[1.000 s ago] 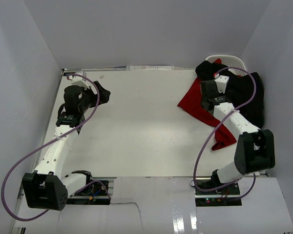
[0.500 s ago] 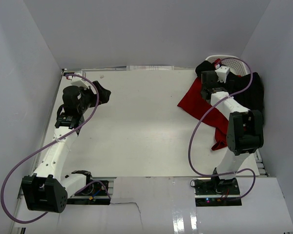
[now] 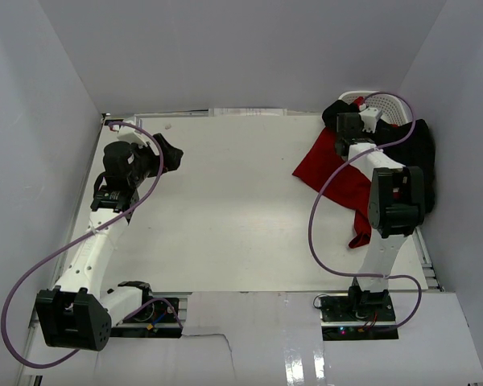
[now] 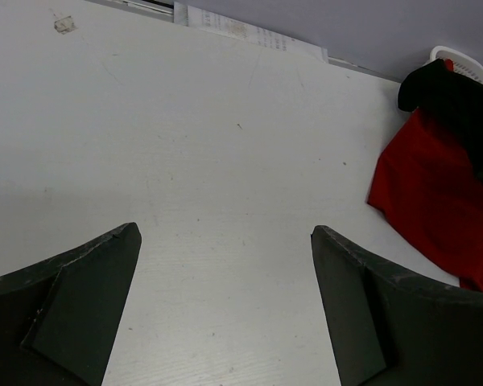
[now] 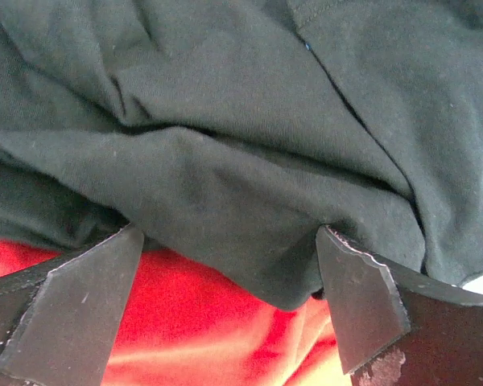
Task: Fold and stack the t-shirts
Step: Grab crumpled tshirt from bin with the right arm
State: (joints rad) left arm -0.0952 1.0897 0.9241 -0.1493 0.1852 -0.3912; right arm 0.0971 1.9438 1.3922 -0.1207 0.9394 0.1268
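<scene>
L arm (image 3: 97,233): runs from near-L base fwd along L edge of bench (image 3: 233,209), wrist bent at far L, L jaws pointing R across the bench. Jaws wide apart, nothing between them, bare bench under them in wrist view.

R arm (image 3: 390,201): rises from near-R base to a high elbow, forearm stretched fwd to far-R corner, wrist angled down over the cloth pile. R jaws wide apart, tips down at black t-shirt (image 5: 225,121), a fold of it between them; cannot tell if tips touch cloth. Not clamped.

Black t-shirt: crumpled heap at far-R of bench, along R wall, partly draped on white lattice basket (image 3: 386,100). No clear long axis.

Red t-shirt (image 3: 330,173): flat-ish on bench just L of the black one, partly under it. Long axis far-to-near, slightly diag, narrow tail end toward near-R.
</scene>
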